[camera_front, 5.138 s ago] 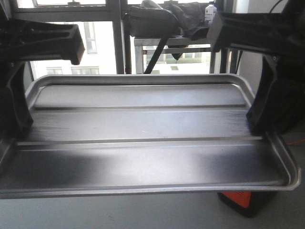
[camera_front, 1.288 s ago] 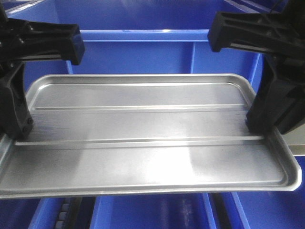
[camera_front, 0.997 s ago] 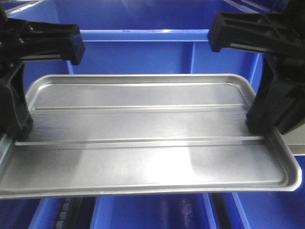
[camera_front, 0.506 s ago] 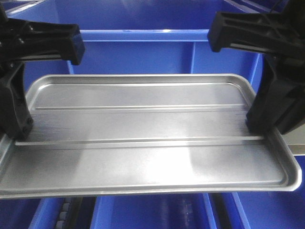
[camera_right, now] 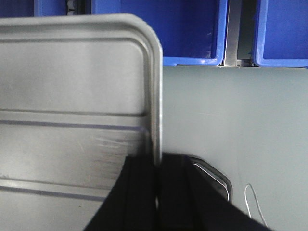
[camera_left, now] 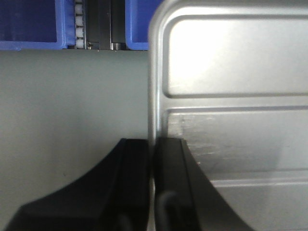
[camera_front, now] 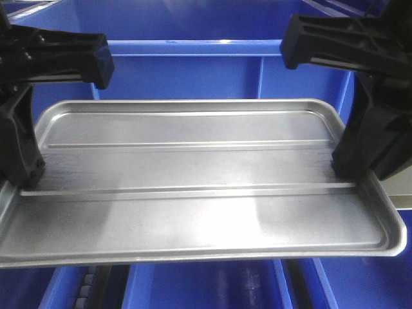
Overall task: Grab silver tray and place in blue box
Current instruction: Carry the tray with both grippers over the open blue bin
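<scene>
Front view: the silver tray (camera_front: 193, 193), dull metal with two long ridges, is held up in front of the blue box (camera_front: 187, 74). Left wrist view: its rim is pinched by the left gripper (camera_left: 152, 150). Right wrist view: its other rim is pinched by the right gripper (camera_right: 158, 166).

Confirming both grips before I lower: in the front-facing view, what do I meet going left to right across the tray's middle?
left gripper → silver tray → right gripper. The blue box spans the whole width behind them, so it is left out of the order.
</scene>
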`<state>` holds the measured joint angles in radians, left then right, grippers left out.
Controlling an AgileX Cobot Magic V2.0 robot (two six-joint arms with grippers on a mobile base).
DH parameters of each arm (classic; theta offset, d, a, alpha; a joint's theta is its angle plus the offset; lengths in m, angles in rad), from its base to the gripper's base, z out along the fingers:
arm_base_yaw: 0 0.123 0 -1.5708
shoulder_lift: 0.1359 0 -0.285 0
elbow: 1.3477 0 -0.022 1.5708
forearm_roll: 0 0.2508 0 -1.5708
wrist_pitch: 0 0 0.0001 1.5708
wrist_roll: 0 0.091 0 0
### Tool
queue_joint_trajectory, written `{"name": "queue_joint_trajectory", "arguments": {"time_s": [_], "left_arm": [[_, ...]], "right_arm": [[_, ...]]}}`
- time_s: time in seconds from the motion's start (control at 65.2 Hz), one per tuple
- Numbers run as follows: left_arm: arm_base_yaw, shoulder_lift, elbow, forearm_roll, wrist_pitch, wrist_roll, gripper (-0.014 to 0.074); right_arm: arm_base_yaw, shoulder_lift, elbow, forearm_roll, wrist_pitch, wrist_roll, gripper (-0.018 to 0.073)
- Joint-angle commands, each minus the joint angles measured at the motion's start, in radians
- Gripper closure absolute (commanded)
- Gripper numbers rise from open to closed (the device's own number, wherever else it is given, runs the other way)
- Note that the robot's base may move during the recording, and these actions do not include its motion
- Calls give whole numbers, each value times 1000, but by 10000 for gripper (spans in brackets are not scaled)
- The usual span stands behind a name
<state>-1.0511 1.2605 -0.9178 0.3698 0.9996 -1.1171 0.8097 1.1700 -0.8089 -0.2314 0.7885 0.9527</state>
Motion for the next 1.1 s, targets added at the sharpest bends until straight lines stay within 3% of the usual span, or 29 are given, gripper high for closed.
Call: {"name": "queue_joint_trajectory", "arguments": {"time_s": [0.0,0.199,0.353,0.598,0.752,0.951,1.089], "left_arm": [[-6,-29,-24,20,-22,18,610],[-6,-32,-24,1,-120,51,610],[-4,-32,-24,-21,-126,86,608],[60,-32,-24,-86,-174,129,599],[64,-32,-27,-98,-188,157,599],[68,-32,-89,-132,-203,237,599],[120,-32,-148,-185,-203,330,599]], "right_arm": [[0,-25,-25,-26,-55,-4,503],[0,-25,-25,-25,-54,-4,503],[0,-25,-25,-24,-54,-4,503],[0,-25,-39,-20,-52,-5,503],[-8,-25,-88,-19,-47,-18,503],[-37,-24,-132,70,-51,-122,503],[-61,-24,-161,91,-56,-152,503]]}}
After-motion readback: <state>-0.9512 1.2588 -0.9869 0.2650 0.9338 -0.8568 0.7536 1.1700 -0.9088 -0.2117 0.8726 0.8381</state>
